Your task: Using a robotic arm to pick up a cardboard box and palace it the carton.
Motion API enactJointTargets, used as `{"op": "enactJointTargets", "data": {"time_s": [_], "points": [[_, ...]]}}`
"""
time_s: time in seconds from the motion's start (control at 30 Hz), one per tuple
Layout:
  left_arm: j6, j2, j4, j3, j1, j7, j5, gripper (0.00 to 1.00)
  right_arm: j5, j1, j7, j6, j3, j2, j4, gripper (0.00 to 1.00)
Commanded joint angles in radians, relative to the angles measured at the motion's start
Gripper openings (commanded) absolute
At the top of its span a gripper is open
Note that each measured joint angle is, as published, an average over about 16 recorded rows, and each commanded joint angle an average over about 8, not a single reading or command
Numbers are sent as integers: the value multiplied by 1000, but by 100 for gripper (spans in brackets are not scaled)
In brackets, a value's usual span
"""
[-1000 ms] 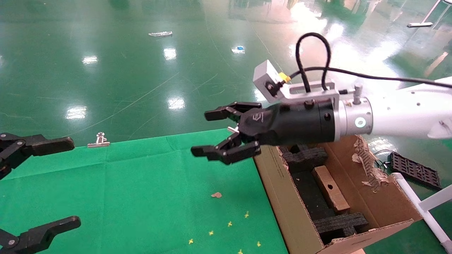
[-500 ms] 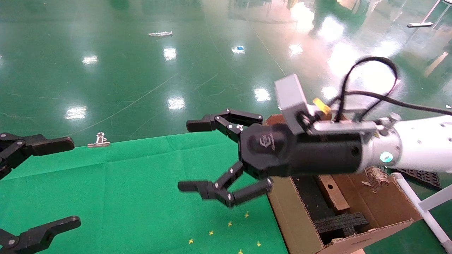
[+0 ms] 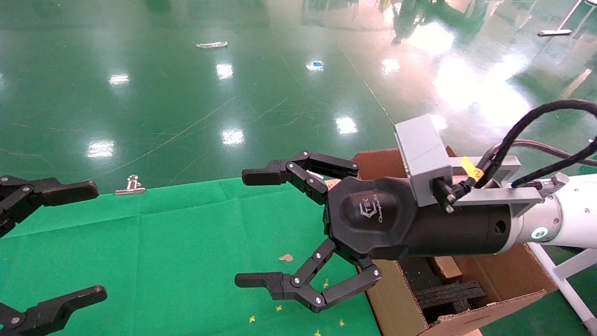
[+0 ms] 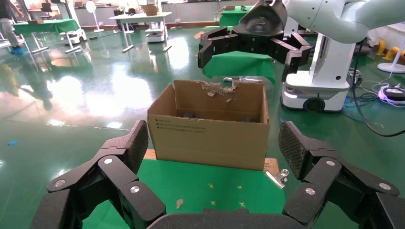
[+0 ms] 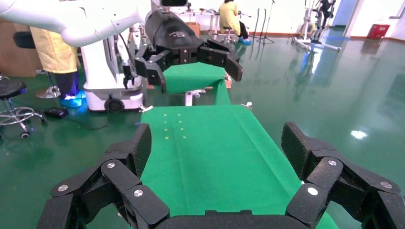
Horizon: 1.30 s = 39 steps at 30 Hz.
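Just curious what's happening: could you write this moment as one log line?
right gripper: open, empty, above green cloth | cardboard box: inside carton | left gripper: open, idle

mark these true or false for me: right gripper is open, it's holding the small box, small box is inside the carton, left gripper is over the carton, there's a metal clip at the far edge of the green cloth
1. The right gripper is open. True.
2. It holds the small box. False: its fingers are spread with nothing between them.
3. The small box is inside the carton. True: part of it shows there beside black foam, below the wrist.
4. The left gripper is over the carton. False: it sits open at the left edge of the green cloth, far from the carton.
5. A metal clip lies at the cloth's far edge. True.
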Motion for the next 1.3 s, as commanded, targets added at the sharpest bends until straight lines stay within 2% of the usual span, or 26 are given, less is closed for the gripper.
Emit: {"op": "enactJointTargets", "data": {"time_s": [0.03,1.3], "points": [[0,0,0,0,0,0,0,100,-2,5,2,1,-5,0,-5,100],[0,0,0,0,0,0,0,100,-17,34,9,6,-35,-5,-27,100]]}}
